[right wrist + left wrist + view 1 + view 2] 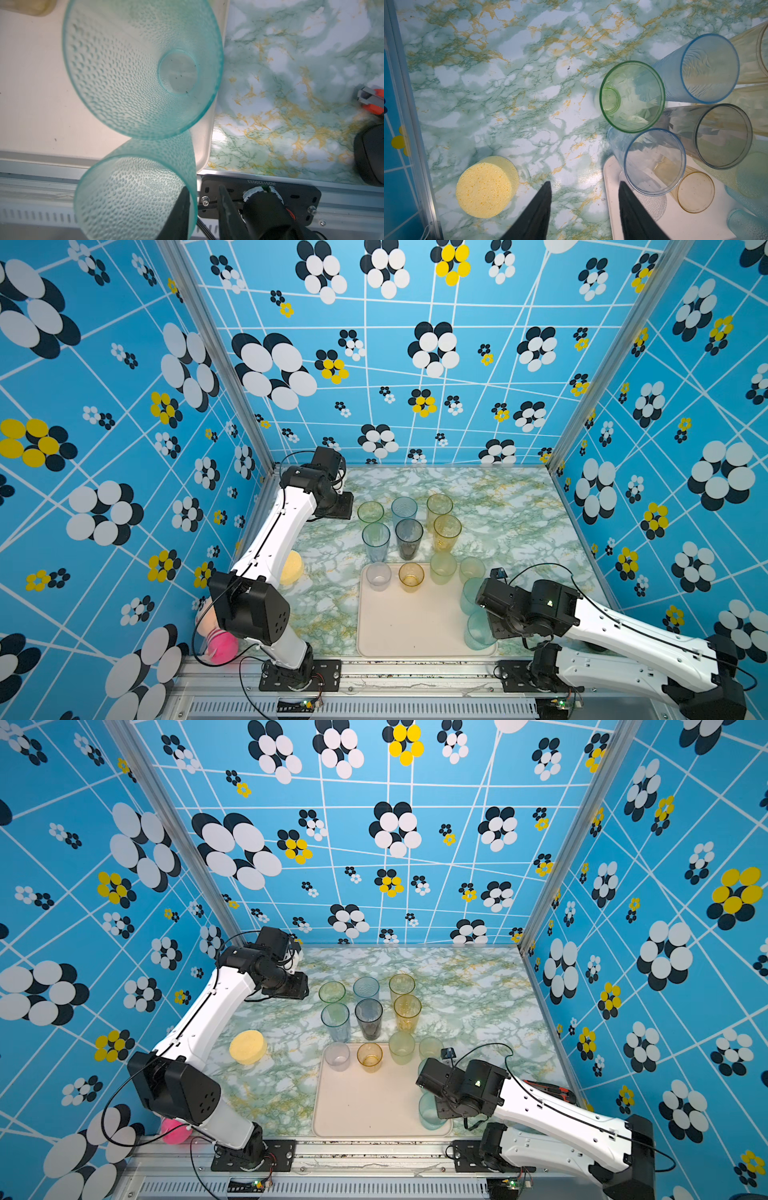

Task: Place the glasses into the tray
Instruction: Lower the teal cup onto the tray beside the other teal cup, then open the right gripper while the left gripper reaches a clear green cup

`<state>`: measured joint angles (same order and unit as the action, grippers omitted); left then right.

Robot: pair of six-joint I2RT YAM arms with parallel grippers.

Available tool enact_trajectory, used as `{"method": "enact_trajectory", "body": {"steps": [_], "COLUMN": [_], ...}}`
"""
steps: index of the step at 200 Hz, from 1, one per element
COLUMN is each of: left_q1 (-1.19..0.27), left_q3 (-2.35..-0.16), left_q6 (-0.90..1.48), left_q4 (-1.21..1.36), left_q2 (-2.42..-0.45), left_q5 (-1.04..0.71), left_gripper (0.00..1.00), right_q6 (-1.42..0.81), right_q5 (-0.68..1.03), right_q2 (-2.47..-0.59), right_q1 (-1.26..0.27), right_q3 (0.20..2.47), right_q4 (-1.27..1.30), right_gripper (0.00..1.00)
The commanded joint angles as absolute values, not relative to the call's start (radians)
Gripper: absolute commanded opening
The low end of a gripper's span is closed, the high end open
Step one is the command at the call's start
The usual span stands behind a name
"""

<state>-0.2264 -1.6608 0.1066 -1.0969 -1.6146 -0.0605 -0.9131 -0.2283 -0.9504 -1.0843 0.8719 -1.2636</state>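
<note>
Only the right wrist view is showing right claw (202, 187) parted astride a teal glass (124, 197); left claw (585, 182) gaping empty; twelve glasses (409, 537), one tray (415, 622).

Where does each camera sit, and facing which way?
Top views: high in front, looking down and back at table, left arm and right arm visible.
Left wrist: above table, facing down at green glass, own parted fingers showing.
Right wrist: facing down at tray corner, fingers astride teal glass rim.
Shared: yellow sponge in left wrist and both top views.
</note>
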Motion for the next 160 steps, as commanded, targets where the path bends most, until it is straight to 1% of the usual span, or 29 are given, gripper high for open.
{"method": "enact_trajectory", "body": {"steps": [1, 18, 39, 77, 96, 109, 139, 141, 144, 160], "left_q1": [-0.218, -0.218, -0.218, -0.222, -0.23, -0.229, -0.235, -0.234, -0.236, -0.24], "left_q3": [-1.702, -1.708, -1.71, -1.721, -1.726, -1.737, -1.801, -1.806, -1.814, -1.86], "left_q6": [0.086, 0.082, 0.08, 0.089, 0.092, 0.095, 0.093, 0.092, 0.092, 0.085], "left_q4": [-1.128, -1.142, -1.154, -1.163, -1.143, -1.129, -1.118, -1.117, -1.117, -1.128], "left_q2": [-1.631, -1.635, -1.643, -1.687, -1.715, -1.743, -1.826, -1.832, -1.84, -1.887], "left_q5": [-0.067, -0.066, -0.062, -0.079, -0.073, -0.069, -0.057, -0.057, -0.057, -0.054], "left_gripper": [0.53, 0.53, 0.51, 0.47, 0.46, 0.45, 0.44, 0.41, 0.4, 0.39], "right_q6": [-0.907, -0.909, -0.896, -0.831, -0.802, -0.775, -0.731, -0.728, -0.726, -0.712], "right_q5": [-0.285, -0.316, -0.355, -0.432, -0.432, -0.399, -0.352, -0.351, -0.349, -0.341], "right_q2": [-0.94, -0.927, -0.938, -1.048, -1.107, -1.131, -1.136, -1.136, -1.135, -1.143], "right_q1": [-1.09, -1.09, -1.09, -1.085, -1.062, -1.025, -0.938, -0.934, -0.928, -0.9], "right_q3": [0.943, 1.014, 1.113, 1.29, 1.355, 1.379, 1.394, 1.395, 1.397, 1.406], "right_q4": [-1.335, -1.371, -1.404, -1.432, -1.412, -1.377, -1.278, -1.274, -1.267, -1.254], "right_gripper": [0.3, 0.32, 0.33, 0.38, 0.39, 0.39, 0.38, 0.38, 0.38, 0.38]}}
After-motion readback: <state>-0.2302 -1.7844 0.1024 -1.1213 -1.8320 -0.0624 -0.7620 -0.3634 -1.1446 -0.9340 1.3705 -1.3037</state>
